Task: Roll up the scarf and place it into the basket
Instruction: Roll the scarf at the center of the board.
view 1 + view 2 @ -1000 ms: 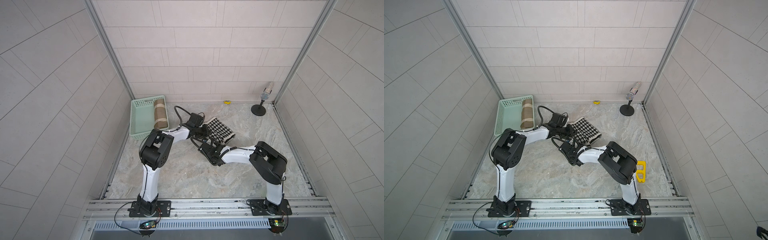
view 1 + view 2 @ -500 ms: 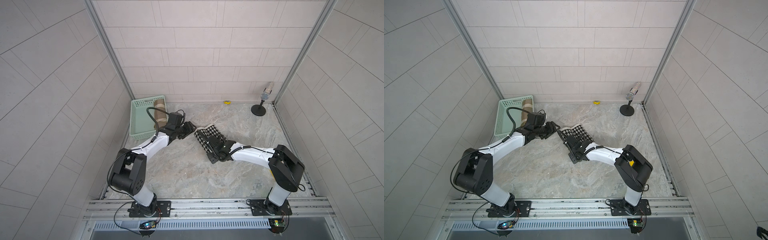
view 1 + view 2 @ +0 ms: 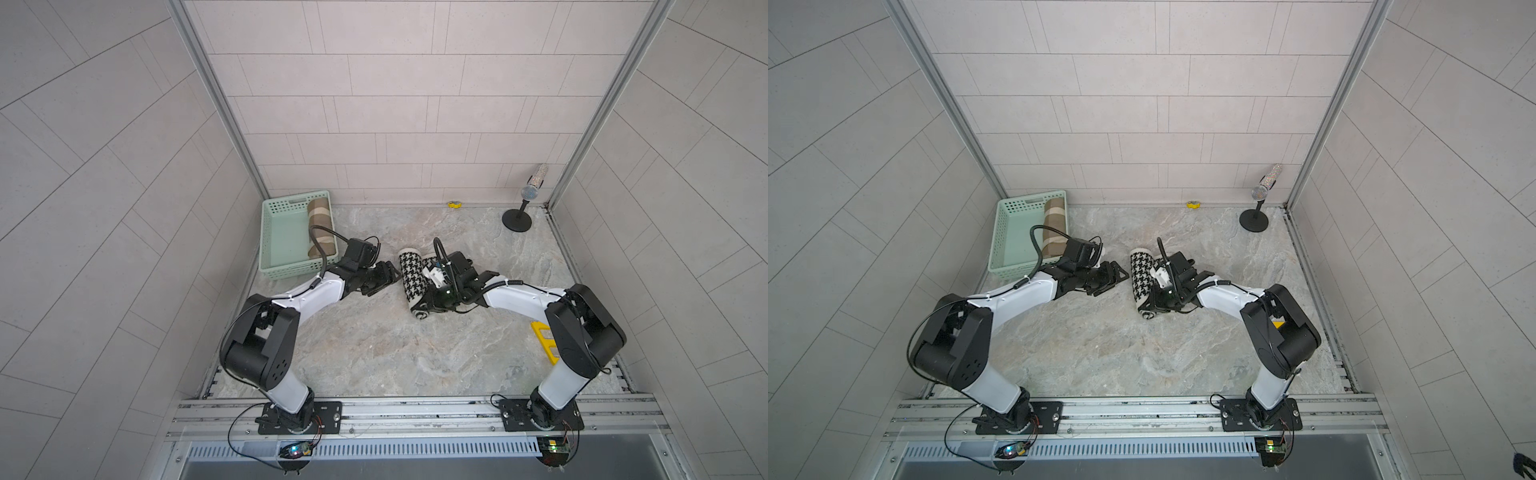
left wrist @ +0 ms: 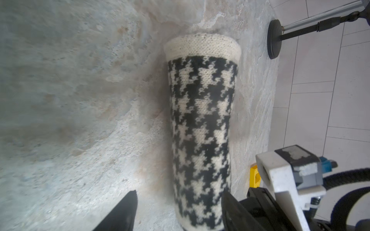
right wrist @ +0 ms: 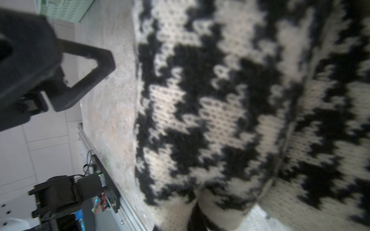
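I see the scarf (image 3: 411, 276), a black-and-white houndstooth knit, rolled into a tube and lying on the marbled desk (image 3: 374, 345) near the middle, with its cream-edged end toward the back wall. It is outside the basket (image 3: 286, 245), which sits well apart in the far left corner. A brown striped roll (image 3: 321, 226) lies along the basket's right side.

My left pincer (image 3: 386, 279) stands open just beside the scarf, holding nothing. In the left wrist view one finger (image 4: 230, 206) is close against the roll's side, and I cannot tell whether it touches.

My right pincer (image 3: 424, 305) is closed on the knit at the near end of the roll. In the right wrist view the fabric (image 5: 220, 100) fills most of the picture and bunches at the pincer's tip.

A microphone stand (image 3: 517, 220) stands in the far right corner.
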Controlling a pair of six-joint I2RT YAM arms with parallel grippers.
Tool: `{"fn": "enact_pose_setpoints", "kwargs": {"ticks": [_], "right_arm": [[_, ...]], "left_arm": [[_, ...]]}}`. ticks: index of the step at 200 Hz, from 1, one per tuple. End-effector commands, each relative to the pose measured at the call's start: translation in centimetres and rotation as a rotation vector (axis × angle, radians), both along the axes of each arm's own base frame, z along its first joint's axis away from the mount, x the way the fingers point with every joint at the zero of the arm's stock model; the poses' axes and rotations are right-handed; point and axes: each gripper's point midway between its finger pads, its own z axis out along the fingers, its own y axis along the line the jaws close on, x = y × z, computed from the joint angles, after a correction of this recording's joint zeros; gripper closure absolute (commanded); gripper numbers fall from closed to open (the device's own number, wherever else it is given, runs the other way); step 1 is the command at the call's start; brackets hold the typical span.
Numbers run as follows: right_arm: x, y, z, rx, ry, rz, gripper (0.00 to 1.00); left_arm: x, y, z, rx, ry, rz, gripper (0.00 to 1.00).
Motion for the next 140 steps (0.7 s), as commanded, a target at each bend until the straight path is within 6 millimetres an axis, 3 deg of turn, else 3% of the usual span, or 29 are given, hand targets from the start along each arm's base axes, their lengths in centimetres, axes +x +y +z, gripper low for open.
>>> {"fn": "enact_pose_setpoints", "kwargs": {"ticks": [1,37,76,113,140], "right_arm": [[-0.7,0.7,1.9,0.105,0.05,0.02,1.0],[-0.5,-0.8,2.2,0.131,0.074,-0.012,1.0],[-0.2,-2.5,2.0,0.148,0.085,-0.049,1.0],[-0.1,-3.4,-0.1,0.105,0.114,-0.068,0.89],[-0.1,-5.1,-1.1,-0.037,0.083,-0.078,0.76]], "left_arm": [[2.1,-1.8,1.4,-0.026,-0.065,-0.033,0.24],[4.2,-2.3,-0.5,0.066,-0.057,-0.045,0.24],[4.9,-3.1,-2.4,0.118,-0.028,-0.063,0.34],[5.6,-3.6,-4.8,0.235,0.001,-0.074,0.47],[5.6,-3.3,-6.5,0.314,0.044,-0.063,0.58]]}}
